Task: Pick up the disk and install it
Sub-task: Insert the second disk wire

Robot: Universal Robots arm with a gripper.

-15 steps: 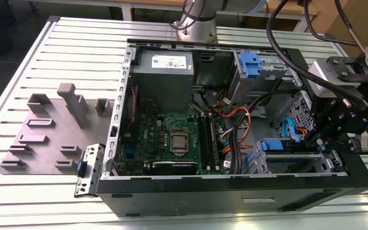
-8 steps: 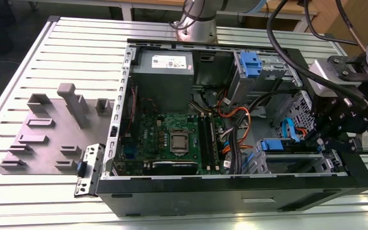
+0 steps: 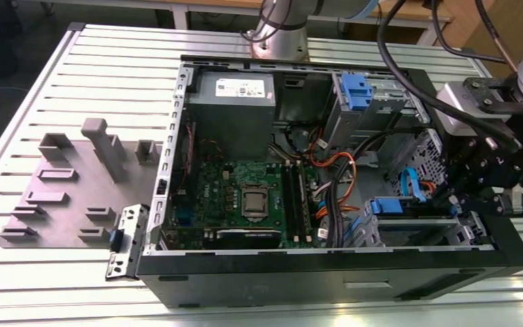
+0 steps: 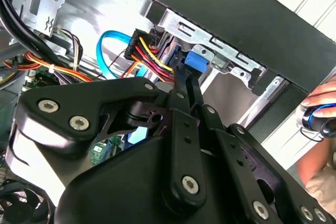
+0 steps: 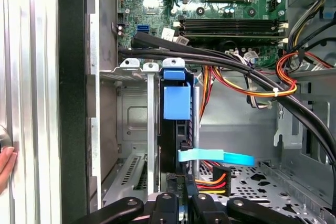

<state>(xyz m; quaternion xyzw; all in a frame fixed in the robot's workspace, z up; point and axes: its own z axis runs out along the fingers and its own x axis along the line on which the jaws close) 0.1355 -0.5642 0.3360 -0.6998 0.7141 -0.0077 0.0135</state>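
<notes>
Inside the open PC case (image 3: 334, 272), the end effector (image 5: 178, 195) grips the disk (image 5: 176, 103) edge-on in its bay. Likely rigid, fairly heavy, shock-sensitive; hold its blue carrier frame.

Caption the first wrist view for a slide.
Tool at the blue-framed disk standing edge-on in the computer case's drive cage.

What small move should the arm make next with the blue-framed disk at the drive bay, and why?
Probably ease the blue-framed metal disk slightly deeper along the grey metal drive bay: in the first wrist view it stands on edge beside the bay's rail, with the black gripper close behind it.
</notes>
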